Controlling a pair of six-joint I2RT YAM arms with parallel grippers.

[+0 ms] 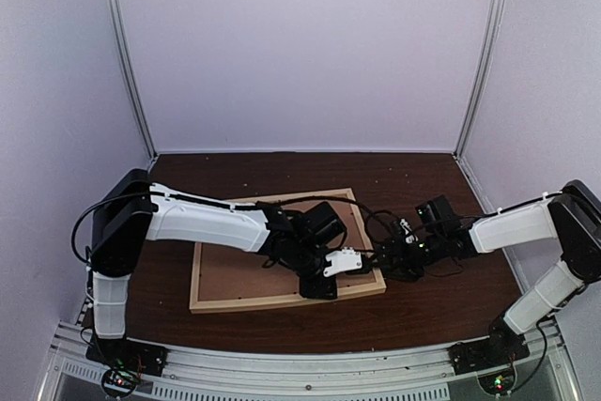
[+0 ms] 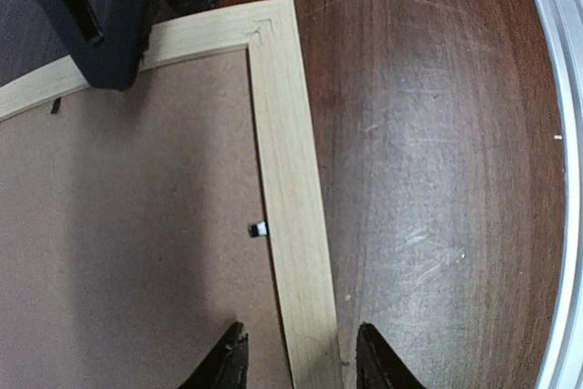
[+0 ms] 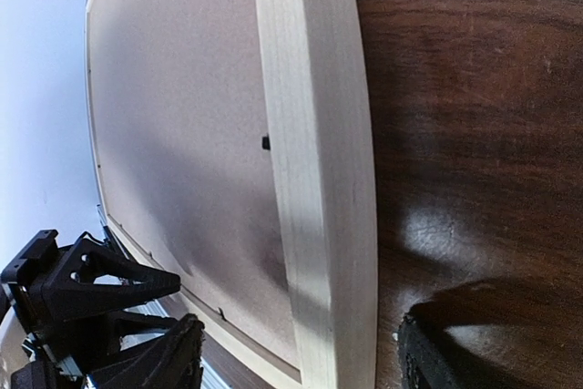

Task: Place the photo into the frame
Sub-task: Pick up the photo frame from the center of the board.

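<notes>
Fingertips of my left gripper (image 2: pixel 303 363) stand spread either side of the frame's (image 2: pixel 284 179) near rail, gripping nothing. My right gripper (image 3: pixel 305 353) straddles the right rail, likewise unclenched. The backing board (image 2: pixel 127 225) fills the frame. The photo is hidden, perhaps beneath it. Next, I judge, both pairs must close squarely on their rails.
</notes>
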